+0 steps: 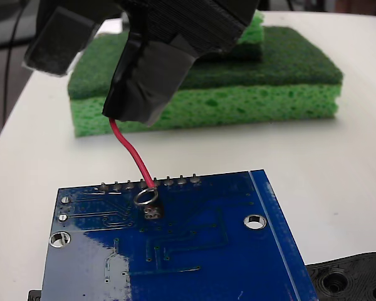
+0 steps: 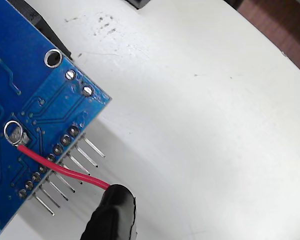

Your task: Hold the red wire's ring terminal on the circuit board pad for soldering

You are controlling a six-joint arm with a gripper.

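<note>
A glossy blue circuit board (image 1: 194,251) lies flat at the front of the white table, also seen at the left of the wrist view as the circuit board (image 2: 25,100). The red wire (image 1: 133,155) curves down from my black taped gripper (image 1: 135,100), which is shut on it above the board's far edge. Its silver ring terminal (image 1: 145,197) hovers just above a small grey pad (image 1: 153,212), near the pin row. In the wrist view the ring terminal (image 2: 13,132) hovers over the grey pad, the red wire (image 2: 60,167) running back over the pins to the gripper (image 2: 112,215).
A green sponge (image 1: 207,88) with a dark scouring top lies behind the gripper. A black plastic part with holes (image 1: 354,279) sits at the front right beside the board. Metal pins (image 2: 75,167) stick out from the board's edge over the white table (image 2: 205,125).
</note>
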